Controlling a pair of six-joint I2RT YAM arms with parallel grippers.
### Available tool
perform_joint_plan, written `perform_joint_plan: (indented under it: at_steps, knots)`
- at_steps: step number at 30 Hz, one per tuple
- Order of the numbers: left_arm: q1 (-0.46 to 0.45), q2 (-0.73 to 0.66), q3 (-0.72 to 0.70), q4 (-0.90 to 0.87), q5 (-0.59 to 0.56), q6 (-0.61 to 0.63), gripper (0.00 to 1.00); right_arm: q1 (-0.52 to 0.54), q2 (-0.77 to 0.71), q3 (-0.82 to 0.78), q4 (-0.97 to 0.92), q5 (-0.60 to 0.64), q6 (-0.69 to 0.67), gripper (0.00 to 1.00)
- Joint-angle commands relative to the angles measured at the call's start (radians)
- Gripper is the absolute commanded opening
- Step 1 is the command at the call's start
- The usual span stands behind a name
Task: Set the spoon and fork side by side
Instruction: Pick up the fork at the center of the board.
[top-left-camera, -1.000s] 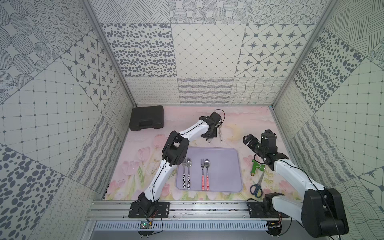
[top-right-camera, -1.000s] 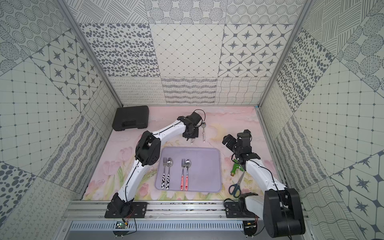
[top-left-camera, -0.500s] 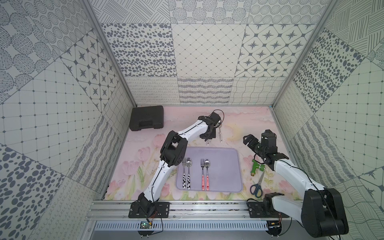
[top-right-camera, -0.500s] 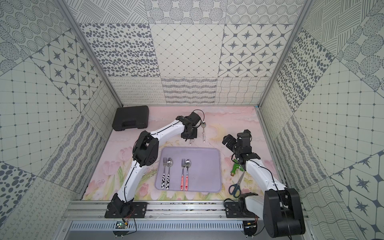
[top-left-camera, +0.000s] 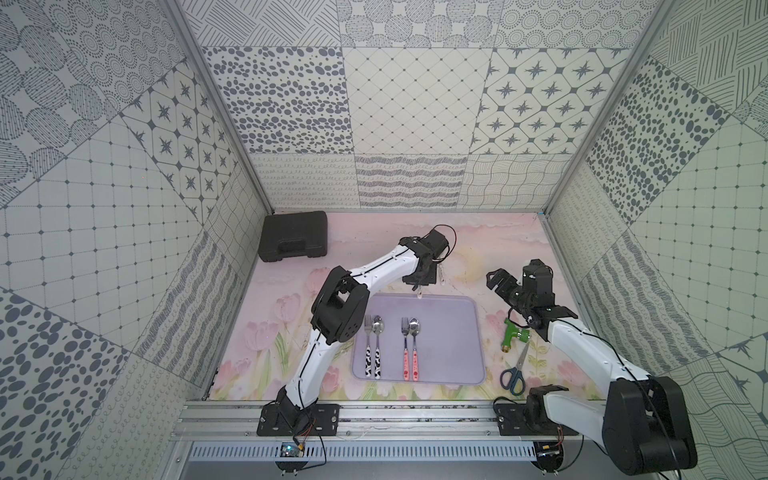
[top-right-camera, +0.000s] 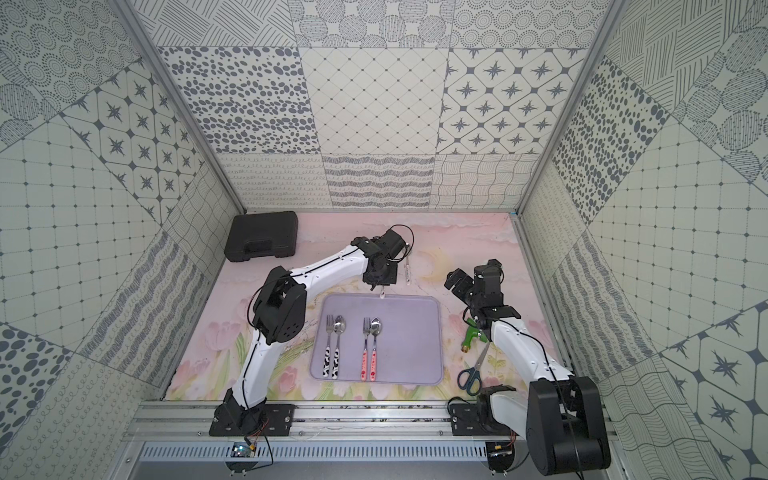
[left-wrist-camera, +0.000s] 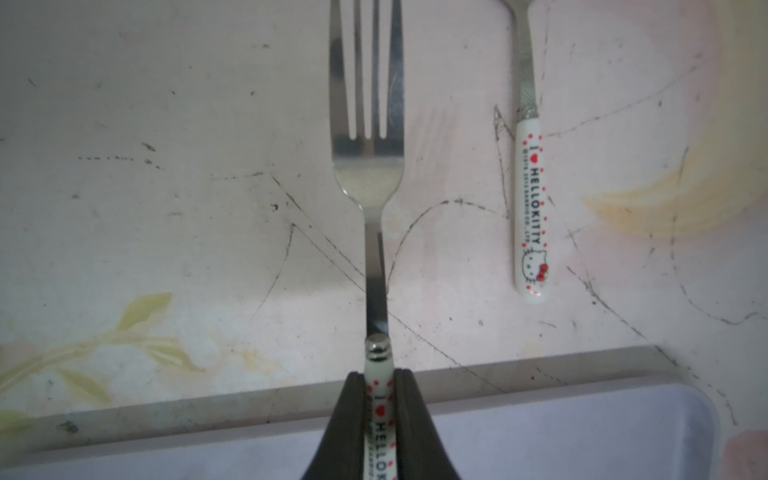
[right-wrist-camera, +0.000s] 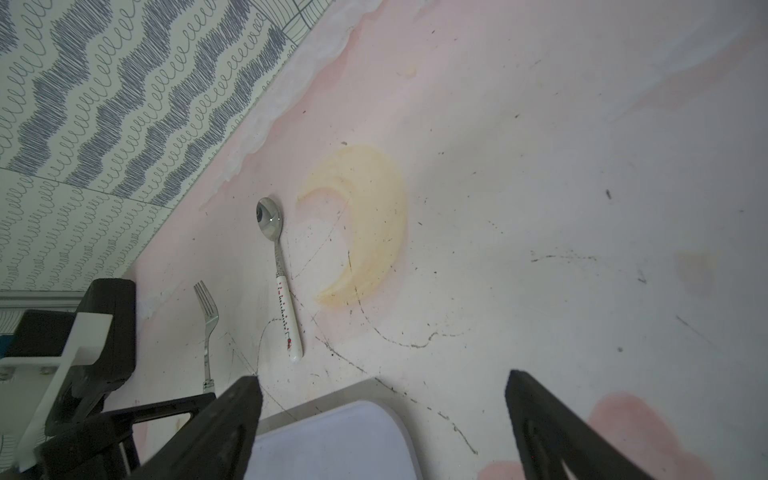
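Note:
My left gripper (left-wrist-camera: 379, 378) is shut on the white red-dotted handle of a fork (left-wrist-camera: 368, 166). The tines point away from the lavender tray (left-wrist-camera: 540, 415), over the pink mat just beyond the tray's far edge. A spoon (left-wrist-camera: 530, 216) with a matching white handle lies on the mat parallel to the fork, a short gap to its right; both top views show this spoon (top-left-camera: 440, 274) (top-right-camera: 408, 272). In the right wrist view the fork (right-wrist-camera: 208, 320) and spoon (right-wrist-camera: 282, 282) lie ahead of my right gripper (right-wrist-camera: 382, 395), which is open and holds nothing, above the tray's far right corner (right-wrist-camera: 332, 440).
On the tray lie a cow-patterned fork and spoon pair (top-left-camera: 372, 353) and a pink-handled pair (top-left-camera: 409, 353). A black case (top-left-camera: 293, 241) sits at the back left. A green tool (top-left-camera: 512, 332) and blue-handled scissors (top-left-camera: 515, 372) lie right of the tray, under the right arm.
My left arm has shifted slightly toward the tray with the fork still held. The right arm has not moved.

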Motion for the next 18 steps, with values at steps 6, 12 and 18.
perform_joint_plan:
  at_steps: [6, 12, 18]
  knots:
    - [-0.079, -0.14, -0.173, 0.056, -0.012, -0.1, 0.02, 0.005, -0.012, 0.014, 0.026, 0.012, -0.01, 0.97]
    - [-0.136, -0.204, -0.27, 0.078, -0.019, -0.148, 0.02, 0.005, -0.015, 0.013, 0.026, 0.01, -0.008, 0.97]
    - [-0.203, -0.26, -0.355, 0.097, -0.039, -0.206, 0.02, 0.005, -0.021, 0.012, 0.026, 0.009, -0.007, 0.97]
